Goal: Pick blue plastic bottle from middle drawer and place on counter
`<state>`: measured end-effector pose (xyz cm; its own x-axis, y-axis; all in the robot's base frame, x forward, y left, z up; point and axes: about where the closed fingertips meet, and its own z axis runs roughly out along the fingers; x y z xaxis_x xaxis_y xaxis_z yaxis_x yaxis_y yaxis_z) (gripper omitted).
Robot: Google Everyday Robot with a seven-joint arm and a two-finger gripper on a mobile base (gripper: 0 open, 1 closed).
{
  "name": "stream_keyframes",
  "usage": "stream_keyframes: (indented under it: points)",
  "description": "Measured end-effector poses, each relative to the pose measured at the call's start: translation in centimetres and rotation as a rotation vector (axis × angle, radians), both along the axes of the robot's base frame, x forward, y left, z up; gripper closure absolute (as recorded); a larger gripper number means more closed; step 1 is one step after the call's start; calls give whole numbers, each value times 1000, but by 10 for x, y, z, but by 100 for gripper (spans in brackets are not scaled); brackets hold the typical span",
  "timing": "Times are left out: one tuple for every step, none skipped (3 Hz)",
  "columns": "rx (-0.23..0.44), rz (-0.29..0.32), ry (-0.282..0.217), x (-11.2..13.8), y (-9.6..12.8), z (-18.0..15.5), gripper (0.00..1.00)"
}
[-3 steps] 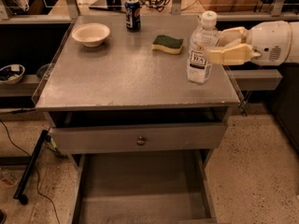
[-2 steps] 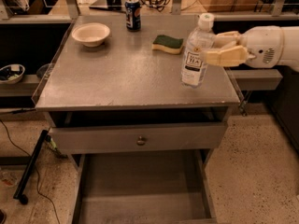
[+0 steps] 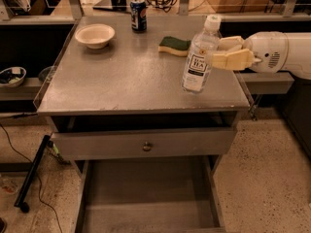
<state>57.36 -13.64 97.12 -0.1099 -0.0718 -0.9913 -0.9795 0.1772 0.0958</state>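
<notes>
The blue plastic bottle [image 3: 198, 58], clear with a white cap and a "TEA" label, leans to the right over the right side of the counter [image 3: 121, 81]. Its base is at or just above the surface. My gripper [image 3: 214, 53] reaches in from the right on a white arm and is shut on the bottle's upper body, with its tan fingers [image 3: 233, 60] on either side. Below, the middle drawer [image 3: 146, 198] is pulled out and its bare grey floor shows.
On the counter are a white bowl [image 3: 95, 34] at the back left, a dark blue soda can [image 3: 138, 15] at the back middle and a green-and-yellow sponge [image 3: 175, 45]. A drawer front with a round knob [image 3: 147, 146] sits above the open drawer. Cables lie on the floor at the left.
The gripper and the bottle have shifted a little to the left over the counter, and the bottle tilts slightly more.
</notes>
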Motion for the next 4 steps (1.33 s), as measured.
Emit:
stream_keyframes:
  points:
    - [-15, -4, 3, 2, 3, -2, 100]
    - [-11, 4, 41, 11, 12, -14, 100]
    - [1, 8, 61, 18, 17, -20, 100]
    - [2, 18, 81, 22, 22, -27, 100]
